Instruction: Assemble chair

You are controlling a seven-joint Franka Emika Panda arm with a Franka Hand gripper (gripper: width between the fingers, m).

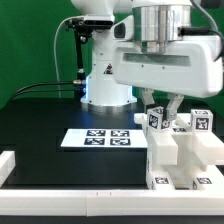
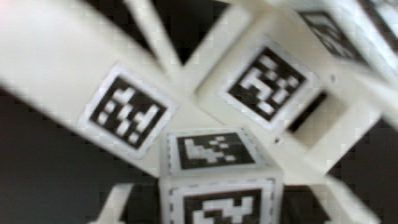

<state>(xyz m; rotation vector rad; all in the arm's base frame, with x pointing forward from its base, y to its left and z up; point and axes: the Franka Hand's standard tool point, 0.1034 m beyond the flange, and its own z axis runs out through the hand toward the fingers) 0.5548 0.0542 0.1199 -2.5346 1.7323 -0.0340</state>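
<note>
Several white chair parts [image 1: 180,150] with black-and-white tags are clustered at the exterior view's right, near the front of the black table. My gripper [image 1: 165,108] hangs just above them, over a small tagged block [image 1: 157,121]. In the wrist view the picture is blurred. The tagged block [image 2: 217,170] lies between my fingers [image 2: 121,203]. My gripper [image 2: 222,205] is closed on the block. Larger tagged white pieces [image 2: 267,85] lie beyond it.
The marker board [image 1: 98,138] lies flat on the table at the middle. A white rail [image 1: 70,190] runs along the table's front edge, with a white block [image 1: 5,165] at the left. The robot base [image 1: 105,85] stands behind.
</note>
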